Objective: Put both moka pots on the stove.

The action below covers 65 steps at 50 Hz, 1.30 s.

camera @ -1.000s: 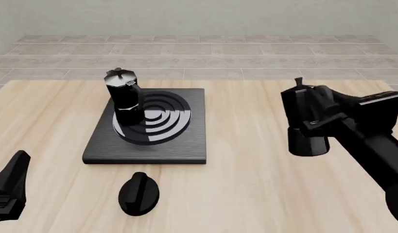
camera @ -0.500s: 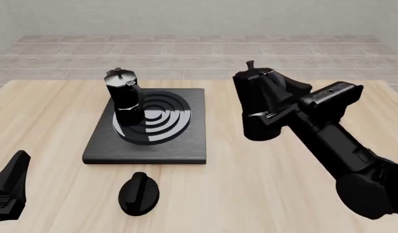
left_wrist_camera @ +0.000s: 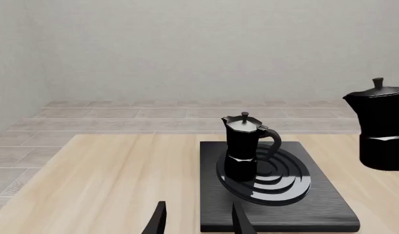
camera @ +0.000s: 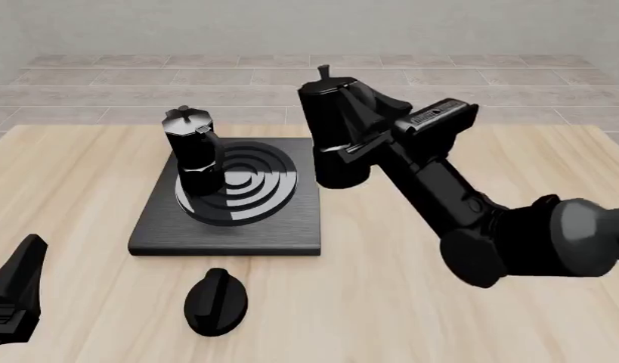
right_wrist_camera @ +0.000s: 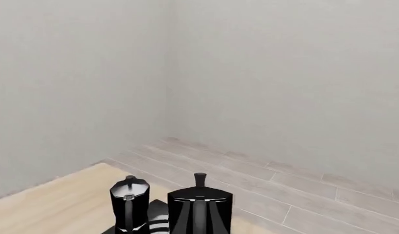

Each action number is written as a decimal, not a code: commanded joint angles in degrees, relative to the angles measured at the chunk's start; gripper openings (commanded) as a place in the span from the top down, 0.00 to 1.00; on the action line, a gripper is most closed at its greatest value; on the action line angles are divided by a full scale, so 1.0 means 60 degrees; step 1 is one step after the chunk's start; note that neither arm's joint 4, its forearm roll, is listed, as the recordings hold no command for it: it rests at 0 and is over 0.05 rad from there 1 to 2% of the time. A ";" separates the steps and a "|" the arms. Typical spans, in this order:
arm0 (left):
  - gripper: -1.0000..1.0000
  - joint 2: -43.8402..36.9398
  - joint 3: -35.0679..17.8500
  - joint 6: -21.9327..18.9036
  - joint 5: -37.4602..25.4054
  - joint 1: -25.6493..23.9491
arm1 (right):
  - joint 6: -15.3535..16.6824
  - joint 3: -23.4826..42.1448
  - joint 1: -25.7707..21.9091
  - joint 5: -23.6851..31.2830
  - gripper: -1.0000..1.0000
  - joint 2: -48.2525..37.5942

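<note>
This looks like a bare mock-up of a kitchen corner rather than a lived-in home. A pale wooden table [camera: 471,318] fills the near ground, and on it lies a dark stove [camera: 228,227] slab with burner rings, a black knob [camera: 216,301] just in front of it. Two coffee pots [camera: 193,151] belong to cooking: one stands on the rings, the other pot [camera: 335,128] is held up beside the slab. Beyond the table runs a floor [camera: 390,76] of grey-beige tiles, and plain whitish walls [right_wrist_camera: 284,73] meet in a corner. Every surface is smooth and evenly lit, like a rendering.
</note>
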<state>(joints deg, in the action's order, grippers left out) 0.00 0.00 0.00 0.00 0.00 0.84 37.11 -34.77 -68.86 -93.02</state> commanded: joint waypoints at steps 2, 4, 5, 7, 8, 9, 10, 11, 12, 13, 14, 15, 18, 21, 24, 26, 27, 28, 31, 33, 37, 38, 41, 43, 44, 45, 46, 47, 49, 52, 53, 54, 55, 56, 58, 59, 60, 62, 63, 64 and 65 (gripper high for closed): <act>0.00 0.0000 0.0000 0.0000 0.0000 0.0000 | -0.0333 0.1554 -0.0550 -0.0173 1.00 -0.0875; 0.00 0.0000 0.0000 0.0000 0.0000 0.0000 | -0.0356 0.1761 -0.0641 -0.0173 1.00 -0.1095; 0.00 0.0000 0.0000 0.0000 0.0000 0.0000 | -0.0382 0.1817 -0.0688 -0.0173 1.00 -0.1138; 0.00 0.0000 0.0000 0.0000 0.0000 0.0000 | -0.0354 0.1991 -0.0802 -0.0173 1.00 -0.1233; 0.00 0.0000 0.0000 0.0000 0.0000 0.0000 | -0.0416 0.2111 -0.0814 -0.0173 1.00 -0.1349; 0.00 0.0000 0.0000 0.0000 0.0000 0.0000 | -0.0392 0.2264 -0.0867 -0.0173 1.00 -0.1451; 0.00 0.0000 0.0000 0.0000 0.0000 0.0000 | -0.0413 0.2354 -0.0865 -0.0173 1.00 -0.1550; 0.00 0.0000 0.0000 0.0000 0.0000 0.0000 | -0.0473 0.2519 -0.0869 -0.0173 1.00 -0.1687; 0.00 0.0000 0.0000 0.0000 0.0000 0.0000 | -0.0440 0.2601 -0.0885 -0.0173 1.00 -0.1773; 0.00 0.0000 0.0000 0.0000 0.0000 0.0000 | -0.0463 0.2766 -0.0871 -0.0173 1.00 -0.1957; 0.00 0.0000 0.0000 0.0000 0.0000 0.0000 | -0.0463 0.2768 -0.0871 -0.0173 1.00 -0.1959; 0.00 0.0000 0.0000 0.0000 0.0000 0.0000 | -0.0495 0.2849 -0.0889 -0.0173 1.00 -0.2063; 0.00 0.0000 0.0000 0.0000 0.0000 0.0000 | -0.0676 0.3156 -0.0763 -0.0173 1.00 -0.2446; 0.00 0.0000 0.0000 0.0000 0.0000 0.0000 | -0.0681 0.3349 -0.0754 -0.0173 1.00 -0.2636; 0.00 0.0000 0.0000 0.0000 0.0000 0.0000 | -0.0734 0.3536 -0.0788 -0.0173 1.00 -0.2828; 0.00 0.0000 0.0000 0.0000 0.0000 0.0000 | -0.0784 0.3714 -0.0759 -0.0173 1.00 -0.3005; 0.00 0.0000 0.0000 0.0000 0.0000 0.0000 | -0.0801 0.3793 -0.0735 -0.0173 1.00 -0.3103; 0.00 0.0000 0.0000 0.0000 0.0000 0.0000 | -0.0820 0.3874 -0.0711 -0.0173 1.00 -0.3199; 0.00 0.0000 0.0000 0.0000 0.0000 0.0000 | -0.0842 0.4034 -0.0654 -0.0173 1.00 -0.3376; 0.00 0.0000 0.0000 0.0000 0.0000 0.0000 | -0.0829 0.4166 -0.0614 -0.0173 1.00 -0.3498; 0.00 0.0000 0.0000 0.0000 0.0000 0.0000 | -0.0920 0.4458 -0.0492 -0.0173 1.00 -0.3823; 0.00 0.0000 0.0000 0.0000 0.0000 0.0000 | -0.0920 0.4459 -0.0492 -0.0173 1.00 -0.3824; 0.00 0.0000 0.0000 0.0000 0.0000 0.0000 | -0.0912 0.4572 -0.0522 -0.0173 1.00 -0.3938; 0.00 0.0000 0.0000 0.0000 0.0000 0.0000 | -0.0910 0.4769 -0.0480 -0.0172 1.00 -0.4134; 0.00 0.0000 0.0000 0.0000 0.0000 0.0000 | -0.0910 0.4771 -0.0480 -0.0172 1.00 -0.4136; 0.00 0.0000 0.0000 0.0000 0.0000 0.0000 | -0.0933 0.4871 -0.0461 -0.0172 1.00 -0.4232; 0.00 0.0000 0.0000 0.0000 0.0000 0.0000 | -0.0913 0.4919 -0.0464 -0.0171 1.00 -0.4278; 0.00 0.0000 0.0000 0.0000 0.0000 0.0000 | -0.0918 0.4962 -0.0466 -0.0171 1.00 -0.4323; 0.00 0.0000 0.0000 0.0000 0.0000 0.0000 | -0.0932 0.5063 -0.0464 -0.0170 1.00 -0.4430; 0.00 0.0000 0.0000 0.0000 0.0000 0.0000 | -0.0935 0.5114 -0.0498 -0.0170 1.00 -0.4477; 0.00 0.0000 0.0000 0.0000 0.0000 0.0000 | -0.0939 0.5146 -0.0505 -0.0170 1.00 -0.4516; 0.00 0.0000 0.0000 0.0000 0.0000 0.0000 | -0.0954 0.5168 -0.0518 -0.0169 1.00 -0.4538; 0.00 0.0000 0.0000 0.0000 0.0000 0.0000 | -0.0996 0.5200 -0.0518 -0.0168 1.00 -0.4556; 0.00 0.0000 0.0000 0.0000 0.0000 0.0000 | -0.1031 0.5233 -0.0516 -0.0168 1.00 -0.4560; 0.00 0.0000 0.0000 0.0000 0.0000 0.0000 | -0.1053 0.5243 -0.0553 -0.0167 1.00 -0.4575; 0.00 0.0000 0.0000 0.0000 0.0000 0.0000 | -0.1080 0.5267 -0.0572 -0.0166 1.00 -0.4596; 0.00 0.0000 0.0000 0.0000 0.0000 0.0000 | -0.1080 0.5267 -0.0572 -0.0166 1.00 -0.4596; 0.00 0.0000 0.0000 0.0000 0.0000 0.0000 | -0.1085 0.5319 -0.0590 -0.0165 1.00 -0.4637; 0.00 0.0000 0.0000 0.0000 0.0000 0.0000 | -0.1127 0.5343 -0.0588 -0.0173 1.00 -0.4650; 0.00 0.0000 0.0000 0.0000 0.0000 0.0000 | -0.1139 0.5359 -0.0613 -0.0172 1.00 -0.4670; 0.00 0.0000 0.0000 0.0000 0.0000 0.0000 | -0.1161 0.5400 -0.0614 -0.0172 1.00 -0.4711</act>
<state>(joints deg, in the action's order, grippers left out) 0.00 0.00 0.00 0.00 0.00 -4.90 66.88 -38.11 -69.40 -121.11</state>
